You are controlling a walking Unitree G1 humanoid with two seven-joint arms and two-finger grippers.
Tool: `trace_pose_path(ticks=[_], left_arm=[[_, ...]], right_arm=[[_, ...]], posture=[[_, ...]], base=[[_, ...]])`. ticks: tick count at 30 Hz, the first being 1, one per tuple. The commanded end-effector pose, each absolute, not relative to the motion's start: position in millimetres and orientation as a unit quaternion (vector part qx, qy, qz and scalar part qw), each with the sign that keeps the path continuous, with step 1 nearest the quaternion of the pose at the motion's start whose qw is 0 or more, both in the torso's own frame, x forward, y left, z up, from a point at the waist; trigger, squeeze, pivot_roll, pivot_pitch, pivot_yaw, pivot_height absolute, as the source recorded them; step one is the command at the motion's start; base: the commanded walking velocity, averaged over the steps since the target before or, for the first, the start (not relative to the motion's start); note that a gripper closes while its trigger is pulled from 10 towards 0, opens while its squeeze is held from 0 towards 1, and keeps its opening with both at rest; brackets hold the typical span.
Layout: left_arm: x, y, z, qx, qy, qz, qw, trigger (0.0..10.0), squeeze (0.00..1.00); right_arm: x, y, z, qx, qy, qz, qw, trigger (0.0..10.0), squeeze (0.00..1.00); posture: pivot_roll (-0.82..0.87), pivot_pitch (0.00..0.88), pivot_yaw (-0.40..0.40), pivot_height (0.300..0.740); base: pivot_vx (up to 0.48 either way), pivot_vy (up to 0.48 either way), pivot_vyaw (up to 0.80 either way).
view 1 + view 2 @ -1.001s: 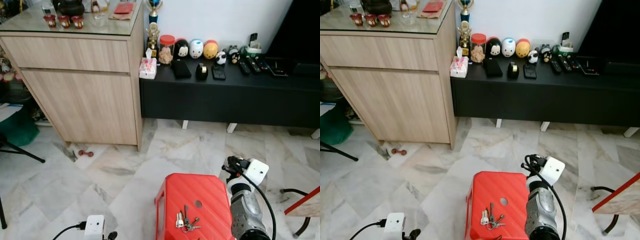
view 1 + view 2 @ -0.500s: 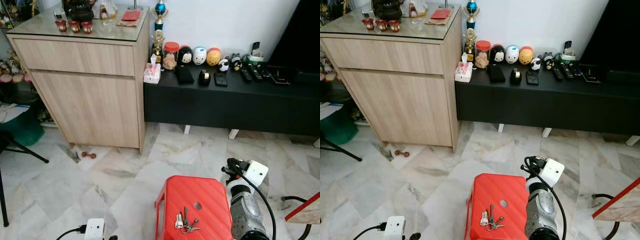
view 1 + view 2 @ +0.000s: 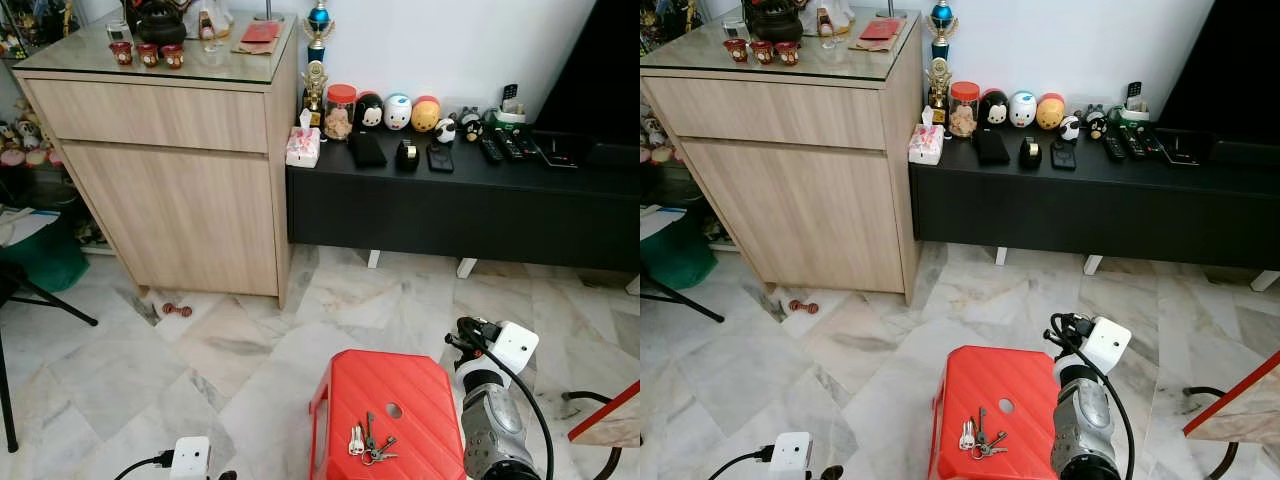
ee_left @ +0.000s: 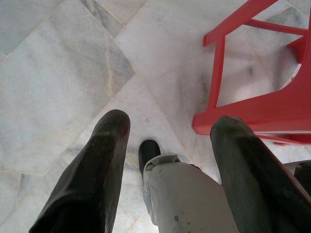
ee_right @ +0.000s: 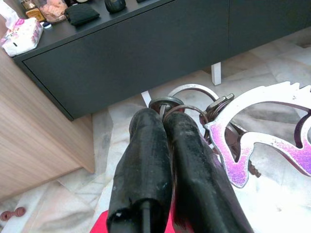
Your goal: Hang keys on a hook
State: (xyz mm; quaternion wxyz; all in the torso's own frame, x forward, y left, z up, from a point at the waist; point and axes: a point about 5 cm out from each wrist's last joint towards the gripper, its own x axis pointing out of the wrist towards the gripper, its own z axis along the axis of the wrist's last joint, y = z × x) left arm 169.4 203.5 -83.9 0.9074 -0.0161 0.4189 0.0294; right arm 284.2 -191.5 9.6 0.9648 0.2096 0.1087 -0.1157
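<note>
A bunch of keys (image 3: 367, 443) lies on the top of a red plastic stool (image 3: 420, 385) just in front of me. My right gripper (image 5: 163, 119) is shut on a second key ring (image 5: 181, 98) that carries a shiny purple horse-shaped tag (image 5: 272, 121). In the eye views that gripper (image 3: 466, 335) hovers beside the stool's far right corner. My left gripper (image 4: 167, 128) hangs open and low over the marble floor, next to the stool's red legs (image 4: 217, 73).
A wooden cabinet (image 3: 180, 200) stands at the back left. A low black bench (image 3: 450, 205) with jars, figurines and remotes runs along the wall. Chair legs (image 3: 40, 300) are at the left, a red bar (image 3: 605, 408) at the right.
The head view has tilted a little, so more of the cabinet top shows. The stool, the keys on it and my right arm keep their places.
</note>
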Motion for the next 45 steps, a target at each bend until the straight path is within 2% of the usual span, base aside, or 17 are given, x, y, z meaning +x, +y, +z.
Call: trace_pose_path(ticks=[1,26,45], left_arm=[[165.1,202.4,-86.4,-0.026,0.428,0.031,0.903,10.0,0.00],[160.2,204.3,-88.3,-0.027,0.434,0.033,0.900,10.0,0.00],[162.9,203.5,-87.1,-0.029,0.429,0.035,0.902,10.0,0.00]], right_arm=[[286.3,-193.5,12.0,0.208,0.106,-0.119,0.965,10.0,0.00],[285.0,-188.3,9.0,0.208,0.114,-0.113,0.965,10.0,0.00],[286.2,-187.8,9.5,0.210,0.114,-0.114,0.964,10.0,0.00]], posture=[[0.02,0.000,-0.075,0.740],[0.03,0.000,-0.077,0.740],[0.03,0.000,-0.079,0.740]], base=[[0.000,0.000,0.00],[0.000,0.000,0.00],[-0.219,0.000,0.00]])
